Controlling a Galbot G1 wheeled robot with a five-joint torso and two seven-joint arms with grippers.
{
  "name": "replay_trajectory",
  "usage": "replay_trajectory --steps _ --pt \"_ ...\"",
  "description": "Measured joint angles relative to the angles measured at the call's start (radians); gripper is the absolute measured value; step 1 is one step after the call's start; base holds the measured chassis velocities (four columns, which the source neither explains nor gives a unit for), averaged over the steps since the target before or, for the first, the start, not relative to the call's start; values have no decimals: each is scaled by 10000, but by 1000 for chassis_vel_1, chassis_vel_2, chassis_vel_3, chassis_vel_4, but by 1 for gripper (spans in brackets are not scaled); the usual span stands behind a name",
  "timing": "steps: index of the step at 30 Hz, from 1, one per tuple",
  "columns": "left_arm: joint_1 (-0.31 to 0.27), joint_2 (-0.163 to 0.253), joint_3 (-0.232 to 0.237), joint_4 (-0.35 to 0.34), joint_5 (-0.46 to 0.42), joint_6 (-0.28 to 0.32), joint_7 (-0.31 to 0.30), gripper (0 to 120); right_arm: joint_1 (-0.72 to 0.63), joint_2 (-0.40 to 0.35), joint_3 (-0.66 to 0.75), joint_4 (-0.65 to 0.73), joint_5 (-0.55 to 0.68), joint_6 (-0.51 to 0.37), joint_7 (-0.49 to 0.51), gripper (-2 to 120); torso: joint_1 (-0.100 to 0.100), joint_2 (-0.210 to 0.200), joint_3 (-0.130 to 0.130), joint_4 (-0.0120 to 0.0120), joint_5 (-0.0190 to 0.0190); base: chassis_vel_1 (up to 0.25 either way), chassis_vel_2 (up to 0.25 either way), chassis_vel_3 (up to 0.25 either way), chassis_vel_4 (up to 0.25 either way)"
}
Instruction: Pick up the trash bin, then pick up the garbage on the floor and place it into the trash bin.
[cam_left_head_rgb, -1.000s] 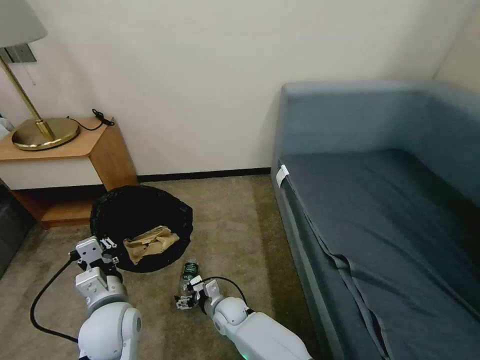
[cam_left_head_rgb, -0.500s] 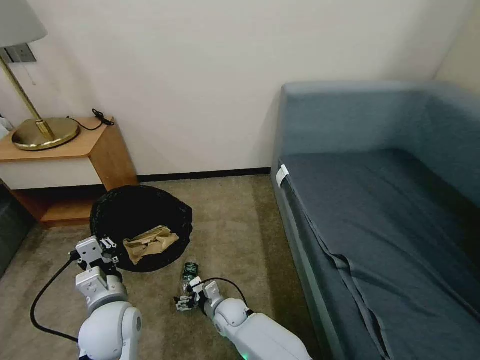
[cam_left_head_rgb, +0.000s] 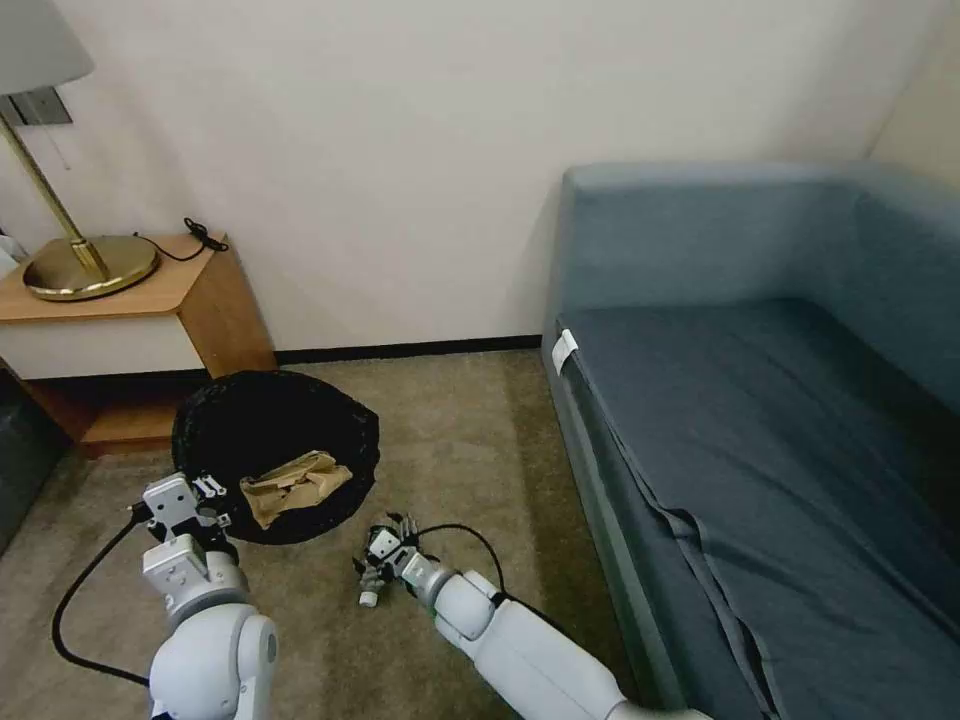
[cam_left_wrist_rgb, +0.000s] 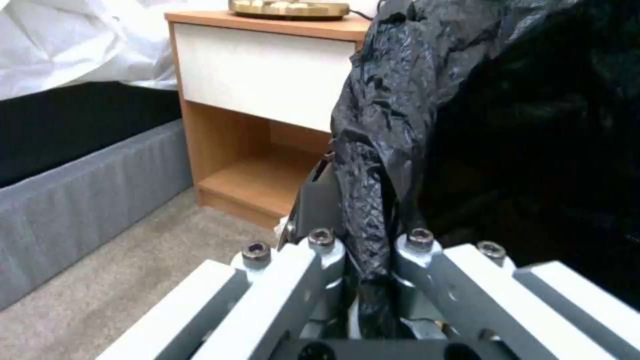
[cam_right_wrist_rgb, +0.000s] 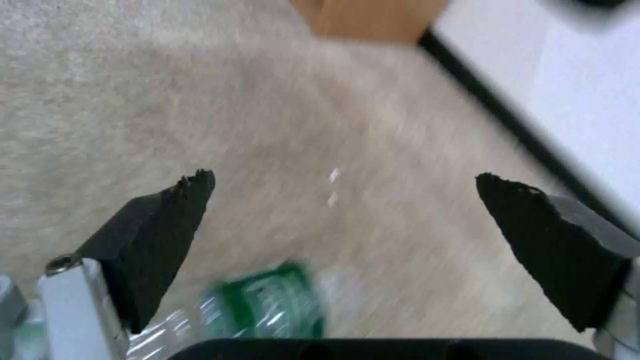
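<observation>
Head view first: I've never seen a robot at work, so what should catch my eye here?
The round trash bin lined with crinkled black plastic is held above the carpet near the wooden nightstand, a crumpled tan paper bag inside it. The left gripper pinches its bag-covered rim, while the open right gripper hangs over a small clear bottle with a green label on the floor.

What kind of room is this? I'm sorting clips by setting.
Probably a hotel room or bedroom: a wooden nightstand holding a brass lamp, a blue-grey sofa against the wall, and beige carpet underfoot.
</observation>
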Motion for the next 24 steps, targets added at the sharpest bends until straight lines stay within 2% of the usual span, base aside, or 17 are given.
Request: replay_trajectory --steps 2,3,5,8,13,16,24 --pt "12 0 -74 -51 -62 27 6 4 265 0 -132 -6 -1099 479 12 100 0 0 0 1 0 0 0 0 0" --pt "12 0 -74 -51 -62 27 6 4 265 0 -132 -6 -1099 479 12 100 0 0 0 1 0 0 0 0 0" --pt "17 0 -126 -77 -96 44 8 4 568 0 -324 -35 -2025 761 19 100 0 0 0 0 0 0 0 0 0" --pt "18 0 -155 -82 -131 57 18 4 882 0 -720 -35 -2719 924 -58 100 0 0 0 1 0 0 0 0 0" --pt "-65 -1 -300 -80 -193 61 -40 4 1176 0 -1133 -78 -3010 1071 -231 100 0 0 0 1 -1 0 0 0 0" --pt "-463 0 -707 -105 -553 52 -351 4 1470 0 -1428 -228 -3324 1341 -437 100 0 -1 1 2 -1 0 0 0 0" --pt "-657 0 -766 -145 -796 107 -412 4 1756 -452 -1654 -503 -4171 1663 -599 100 0 0 0 1 2 0 0 0 0"
